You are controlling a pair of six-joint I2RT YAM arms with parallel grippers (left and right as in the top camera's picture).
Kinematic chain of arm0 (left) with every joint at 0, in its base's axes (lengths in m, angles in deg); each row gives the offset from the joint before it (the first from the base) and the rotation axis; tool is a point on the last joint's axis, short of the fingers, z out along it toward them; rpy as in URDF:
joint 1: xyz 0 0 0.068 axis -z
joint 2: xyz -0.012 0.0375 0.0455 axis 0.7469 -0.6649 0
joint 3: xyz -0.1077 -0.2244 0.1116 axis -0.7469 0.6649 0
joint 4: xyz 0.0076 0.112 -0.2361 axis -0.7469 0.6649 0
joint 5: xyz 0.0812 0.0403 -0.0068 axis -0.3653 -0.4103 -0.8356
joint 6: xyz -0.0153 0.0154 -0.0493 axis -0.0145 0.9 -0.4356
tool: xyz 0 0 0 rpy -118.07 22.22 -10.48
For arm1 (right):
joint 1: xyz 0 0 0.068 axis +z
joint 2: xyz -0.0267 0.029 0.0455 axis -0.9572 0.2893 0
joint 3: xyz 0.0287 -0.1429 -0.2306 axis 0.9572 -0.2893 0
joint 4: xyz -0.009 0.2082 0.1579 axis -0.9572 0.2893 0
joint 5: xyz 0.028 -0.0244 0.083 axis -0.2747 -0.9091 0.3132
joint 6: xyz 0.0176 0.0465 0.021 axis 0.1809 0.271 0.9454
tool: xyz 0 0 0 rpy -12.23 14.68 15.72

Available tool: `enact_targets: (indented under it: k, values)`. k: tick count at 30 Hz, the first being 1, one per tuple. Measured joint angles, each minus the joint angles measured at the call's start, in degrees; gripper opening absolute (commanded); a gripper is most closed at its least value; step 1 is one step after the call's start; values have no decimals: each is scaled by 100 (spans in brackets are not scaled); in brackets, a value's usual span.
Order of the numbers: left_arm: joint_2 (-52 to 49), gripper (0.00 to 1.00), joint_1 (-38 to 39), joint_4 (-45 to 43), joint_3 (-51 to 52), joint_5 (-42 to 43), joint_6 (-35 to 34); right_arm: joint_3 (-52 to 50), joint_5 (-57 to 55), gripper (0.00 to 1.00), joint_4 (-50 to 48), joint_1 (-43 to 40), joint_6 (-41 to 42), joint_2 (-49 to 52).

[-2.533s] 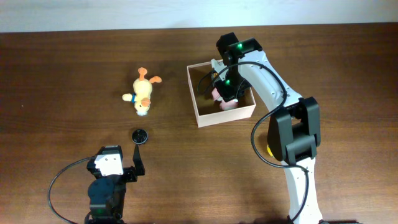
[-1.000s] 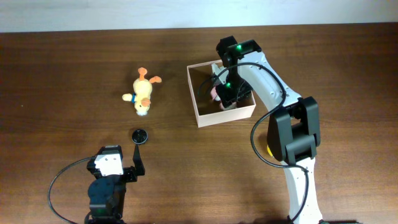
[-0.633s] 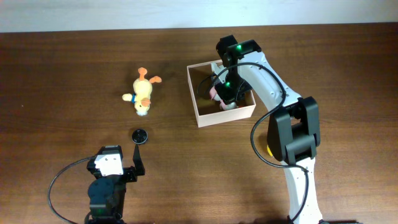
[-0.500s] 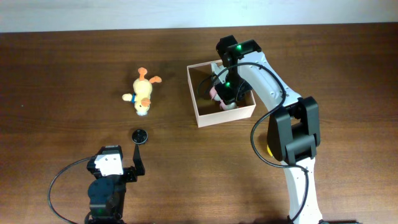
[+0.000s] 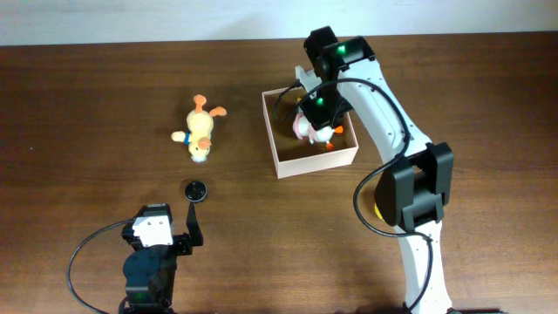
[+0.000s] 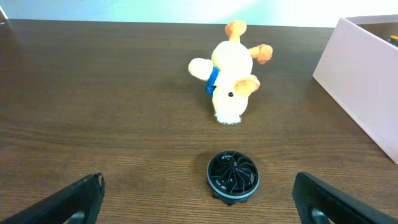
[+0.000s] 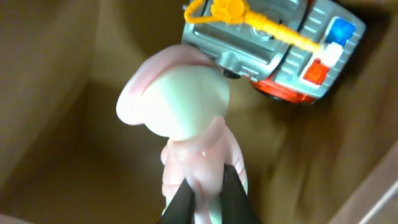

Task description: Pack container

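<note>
Right of the table's (image 5: 105, 87) middle I see the container (image 5: 314, 163), a grey-and-orange toy truck (image 7: 280, 50) lying inside it. My right gripper (image 7: 208, 196) reaches into the box, its claw clamped on a pink plush toy (image 7: 186, 106). My left gripper (image 6: 202, 205) hangs at the near left with its fingers spread wide, a black disc (image 6: 231, 177) just beyond it and a yellow plush duck (image 6: 230, 78) farther off.

Overhead looks straight down; left wrist, low at seven o'clock, faces the duck (image 6: 230, 74); right wrist, close, looks into the shared box (image 5: 318, 161).
</note>
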Motion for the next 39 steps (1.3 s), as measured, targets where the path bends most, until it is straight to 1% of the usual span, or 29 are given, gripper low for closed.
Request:
enact_targets:
  k: [12,29,34,39]
  values:
    - [0,99,0,0,0,0,0,35,-2,4,289,0,516,0]
    - [0,99,0,0,0,0,0,35,496,4,629,0,358,-2]
    - [0,99,0,0,0,0,0,37,385,4,693,0,492,-2]
    - [0,99,0,0,0,0,0,37,44,4,754,0,732,-2]
